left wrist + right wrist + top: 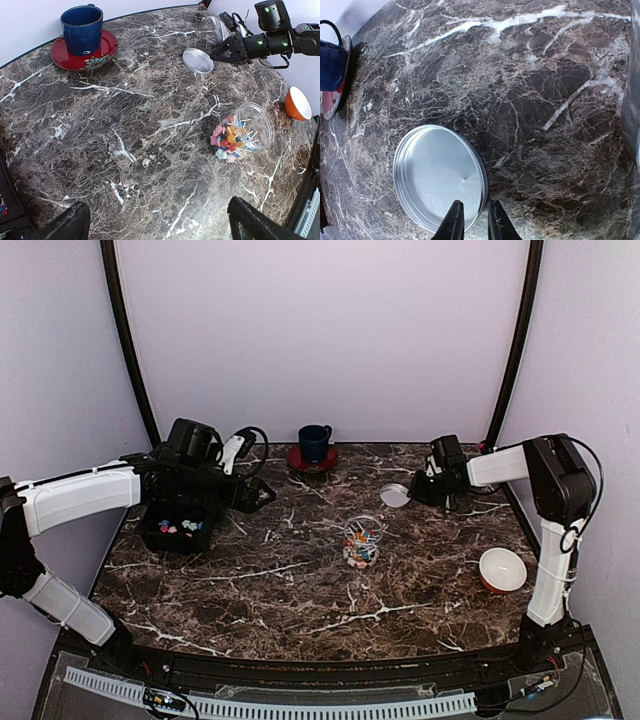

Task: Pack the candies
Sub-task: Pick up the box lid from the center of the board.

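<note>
right arm (500,468) stretched low, jaws narrowed astride lid (437,175) rim, grip unclear; left jaws gaping.

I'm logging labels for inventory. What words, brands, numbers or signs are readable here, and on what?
No readable text in any view.
blue mug: one small pale mark near its base, too small to read.
red saucer: painted flowers only, no lettering.
metal lid and clear jar: blank.
</note>
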